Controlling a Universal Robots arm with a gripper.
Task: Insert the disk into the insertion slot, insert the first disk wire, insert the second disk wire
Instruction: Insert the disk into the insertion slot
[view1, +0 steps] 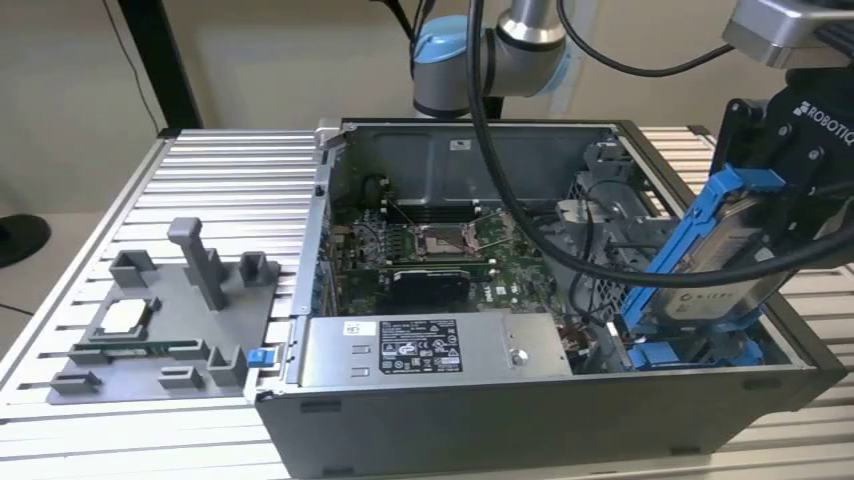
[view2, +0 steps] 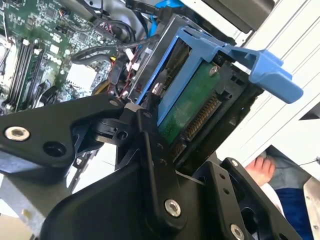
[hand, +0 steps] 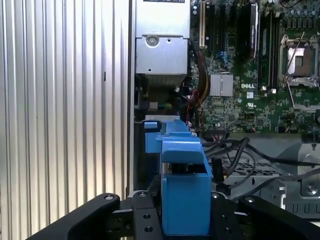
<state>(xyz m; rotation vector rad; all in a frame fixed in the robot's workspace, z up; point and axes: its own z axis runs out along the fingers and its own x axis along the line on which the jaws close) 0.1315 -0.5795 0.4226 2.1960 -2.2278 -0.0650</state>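
Now the pincer (hand: 186, 216) clamps the disk (view1: 727, 268) (tilted) over the insertion slot (view1: 697, 355).

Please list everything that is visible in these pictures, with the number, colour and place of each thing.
table: one, silver slats, under everything.
computer case: one, dark grey, open, on the table.
motherboard: one, green, inside the case.
power-supply box: one, grey with white sticker, at the case's near wall.
cables: several, black, inside the case.
insertion slot: one, grey metal with blue guides, below the disk.
disk: one, silver in blue frame, tilted, at the case's end on the exterior view's right.
fixture plate: one, grey, on the table at the exterior view's left.
arm: one, grey and light blue, behind the case.
hand: one, black, shut on the disk.
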